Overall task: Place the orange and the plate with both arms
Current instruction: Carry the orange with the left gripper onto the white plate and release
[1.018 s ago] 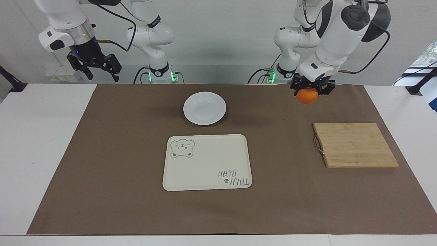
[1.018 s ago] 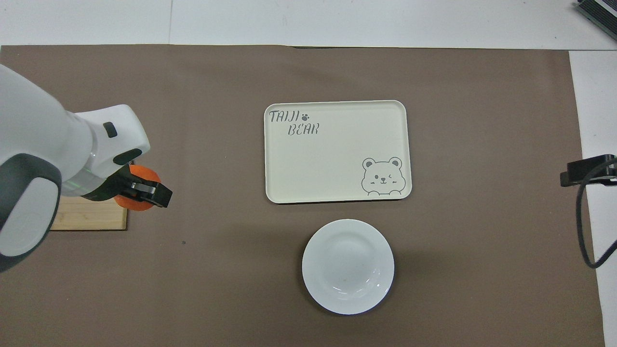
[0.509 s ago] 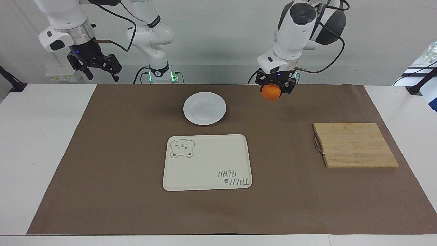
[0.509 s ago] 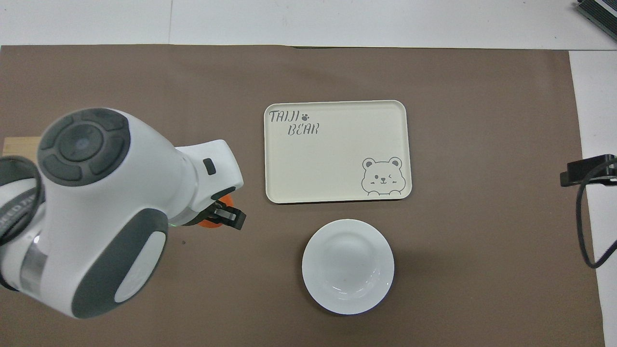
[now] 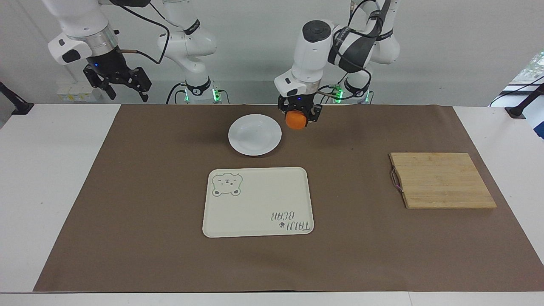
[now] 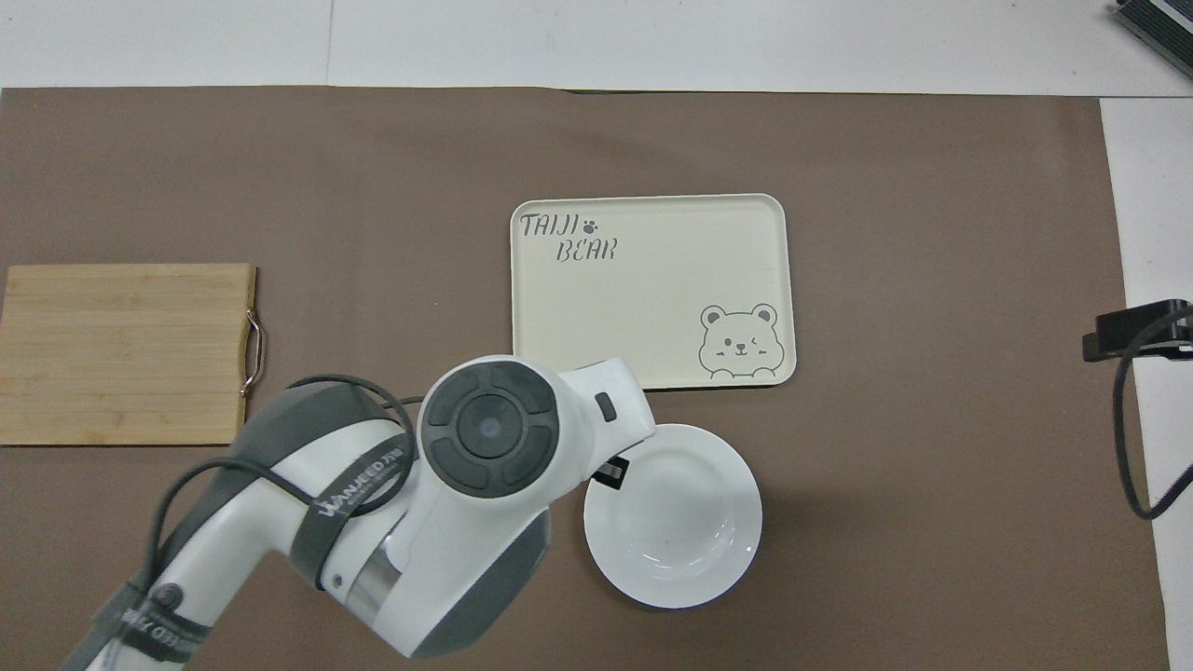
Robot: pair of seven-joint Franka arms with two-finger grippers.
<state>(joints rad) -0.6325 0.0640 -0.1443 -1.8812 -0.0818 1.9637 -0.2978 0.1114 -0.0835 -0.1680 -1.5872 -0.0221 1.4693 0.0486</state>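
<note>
The tray (image 5: 257, 202) sits at frame centre, the plate (image 5: 254, 134) just above it. The left gripper (image 5: 298, 115) pinches the orange (image 5: 296, 120) at the plate's right edge; centre it, descend, then release. The right gripper (image 5: 123, 87) waits spread, upper left.

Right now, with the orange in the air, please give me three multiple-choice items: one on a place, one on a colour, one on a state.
1. Where is the wooden board?
A. toward the left arm's end of the table
B. on the tray
C. under the plate

2. What colour is the plate?
A. blue
B. white
C. black

3. What is the state of the left gripper?
A. open and empty
B. shut on the plate
C. shut on the orange

Key: 1 A, it lies alone at that end. 2 B, glossy white beside the cream tray. 3 C, the orange hangs between its fingers.
</note>
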